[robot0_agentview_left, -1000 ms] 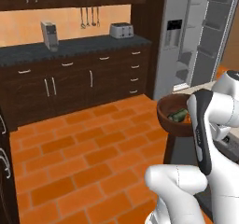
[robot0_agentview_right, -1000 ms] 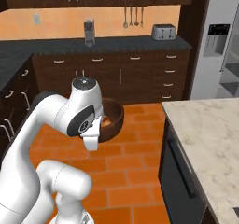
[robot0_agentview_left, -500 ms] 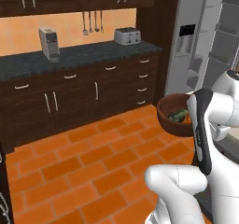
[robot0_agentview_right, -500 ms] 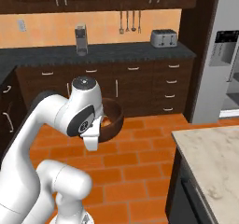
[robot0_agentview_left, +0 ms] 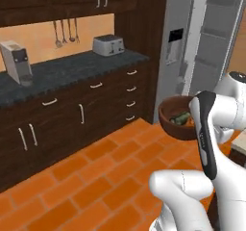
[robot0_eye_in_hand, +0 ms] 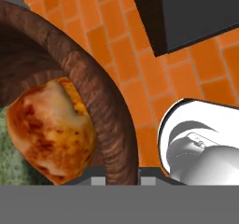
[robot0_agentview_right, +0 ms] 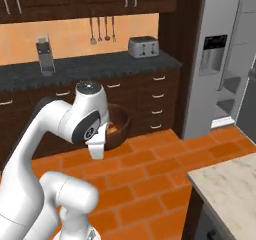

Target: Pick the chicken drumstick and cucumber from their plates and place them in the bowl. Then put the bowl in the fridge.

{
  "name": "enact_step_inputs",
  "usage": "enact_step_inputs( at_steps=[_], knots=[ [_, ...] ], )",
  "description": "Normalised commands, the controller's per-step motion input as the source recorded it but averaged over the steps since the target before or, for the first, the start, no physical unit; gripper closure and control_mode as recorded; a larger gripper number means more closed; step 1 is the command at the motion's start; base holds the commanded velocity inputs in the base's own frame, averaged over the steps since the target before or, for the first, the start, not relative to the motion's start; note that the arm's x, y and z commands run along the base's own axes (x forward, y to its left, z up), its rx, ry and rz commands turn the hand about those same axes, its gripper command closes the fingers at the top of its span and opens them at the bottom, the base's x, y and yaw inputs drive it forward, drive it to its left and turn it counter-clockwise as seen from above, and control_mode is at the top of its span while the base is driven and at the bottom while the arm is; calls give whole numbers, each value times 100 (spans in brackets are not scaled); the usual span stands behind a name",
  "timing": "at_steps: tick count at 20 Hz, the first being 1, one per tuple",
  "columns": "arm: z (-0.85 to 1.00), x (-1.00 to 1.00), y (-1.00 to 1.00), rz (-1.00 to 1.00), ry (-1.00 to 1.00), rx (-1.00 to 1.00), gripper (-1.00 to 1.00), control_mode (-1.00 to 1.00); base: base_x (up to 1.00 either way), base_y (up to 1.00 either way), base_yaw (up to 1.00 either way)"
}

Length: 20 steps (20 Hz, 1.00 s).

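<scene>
Pincer (robot0_eye_in_hand: 120,181) clamped on bowl (robot0_eye_in_hand: 100,101) rim; chicken drumstick (robot0_eye_in_hand: 49,129), cucumber (robot0_agentview_left: 180,118) inside.

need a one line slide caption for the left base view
Arm carries the bowl, cucumber inside, over orange brick floor toward the open fridge.

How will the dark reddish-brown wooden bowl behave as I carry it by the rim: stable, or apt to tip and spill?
The dark reddish-brown wooden bowl looks rigid, so it should not flex. Held at one rim, it probably wants to tilt away. The glossy drumstick and the green cucumber lie loose inside, so they may slide or roll.
</scene>
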Motion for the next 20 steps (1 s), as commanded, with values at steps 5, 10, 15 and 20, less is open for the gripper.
enact_step_inputs(
  at_steps=[5, 10, 15, 20],
  knots=[
    [0, 0, 0, 0, 0, 0, 100, 100, 99, 84, -63],
    [0, 0, 0, 0, 0, 0, 100, 100, 95, 83, -65],
    [0, 0, 0, 0, 0, 0, 100, 100, 97, 88, -59],
    [0, 0, 0, 0, 0, 0, 100, 100, 100, 54, -48]
  ],
)
